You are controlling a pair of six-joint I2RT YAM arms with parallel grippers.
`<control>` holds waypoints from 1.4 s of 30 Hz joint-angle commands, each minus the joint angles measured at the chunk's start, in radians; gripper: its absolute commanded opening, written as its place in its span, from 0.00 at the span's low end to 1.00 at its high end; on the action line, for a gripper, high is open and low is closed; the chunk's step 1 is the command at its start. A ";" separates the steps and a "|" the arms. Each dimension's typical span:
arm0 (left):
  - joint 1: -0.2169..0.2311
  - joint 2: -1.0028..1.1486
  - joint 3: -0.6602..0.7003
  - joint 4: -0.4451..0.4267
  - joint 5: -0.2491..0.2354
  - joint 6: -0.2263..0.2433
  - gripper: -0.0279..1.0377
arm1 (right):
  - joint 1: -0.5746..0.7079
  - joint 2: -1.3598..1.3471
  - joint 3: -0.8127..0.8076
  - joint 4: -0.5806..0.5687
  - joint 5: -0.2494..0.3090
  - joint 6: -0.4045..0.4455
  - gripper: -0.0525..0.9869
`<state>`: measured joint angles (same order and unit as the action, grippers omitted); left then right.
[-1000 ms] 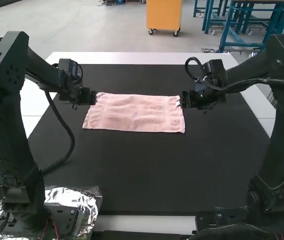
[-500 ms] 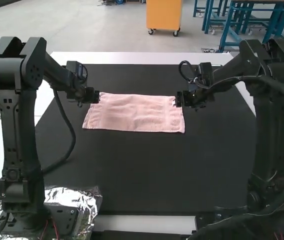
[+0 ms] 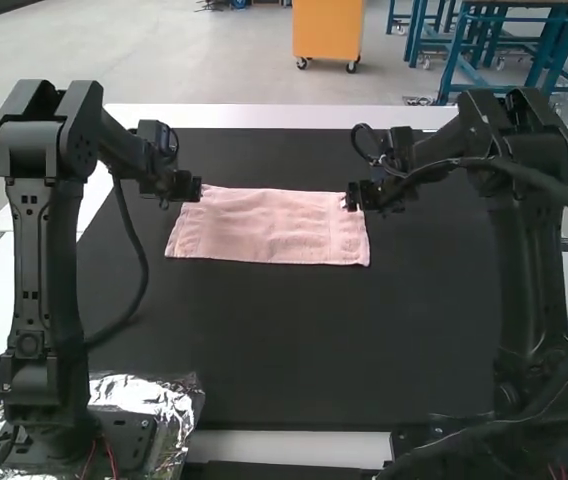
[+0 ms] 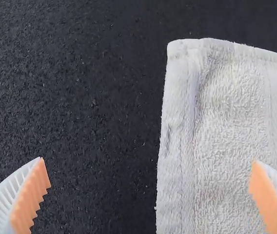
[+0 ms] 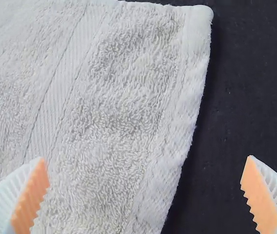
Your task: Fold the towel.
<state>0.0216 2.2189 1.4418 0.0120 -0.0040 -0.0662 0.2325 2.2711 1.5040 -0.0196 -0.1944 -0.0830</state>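
In the high view my left gripper (image 3: pixel 197 190) is at the towel's far left corner, and my right gripper (image 3: pixel 350 198) is at its far right corner. The pink towel (image 3: pixel 269 226) lies flat as a wide rectangle; whether it is folded I cannot tell. The left wrist view has my left gripper (image 4: pixel 149 180) wide open, its fingers on either side of the edge of the towel (image 4: pixel 231 122). My right gripper (image 5: pixel 146 175) is also wide open in the right wrist view, straddling the side edge of the towel (image 5: pixel 114 107).
A black mat (image 3: pixel 274 350) lies under the towel, with the white table (image 3: pixel 284 116) showing beyond it. Crumpled foil (image 3: pixel 179 400) surrounds the left arm's base at the near left.
Both arms have shifted inward: the left gripper slightly to the right, the right gripper to the left over the towel's corner. The towel lies as before.
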 commanded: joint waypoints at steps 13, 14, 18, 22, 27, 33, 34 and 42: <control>0.026 0.067 0.080 -0.073 -0.007 0.032 0.92 | 0.021 0.084 0.098 -0.033 0.050 -0.052 0.92; 0.028 0.067 0.078 -0.075 -0.007 0.032 0.92 | 0.022 0.087 0.096 -0.036 0.052 -0.054 0.92; 0.031 0.074 0.074 -0.089 -0.007 0.039 0.89 | 0.028 0.087 0.099 -0.059 0.058 -0.057 0.92; 0.029 0.087 0.071 -0.086 -0.004 0.040 0.84 | 0.025 0.087 0.096 -0.066 0.039 -0.054 0.73; 0.026 0.093 0.055 -0.053 0.059 0.040 0.13 | 0.019 0.084 0.096 -0.095 -0.092 -0.073 0.03; 0.024 0.085 0.045 -0.035 0.124 0.040 0.05 | 0.001 0.077 0.101 -0.135 -0.103 -0.078 0.03; 0.023 0.079 0.048 -0.037 0.133 0.040 0.05 | 0.001 0.071 0.104 -0.135 -0.103 -0.075 0.03; 0.031 -0.007 0.051 -0.052 0.171 0.036 0.05 | -0.001 0.008 0.147 -0.138 -0.129 -0.043 0.03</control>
<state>0.0479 2.2818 1.4914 -0.0364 0.1123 -0.0307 0.2333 2.3356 1.6112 -0.1547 -0.2794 -0.1452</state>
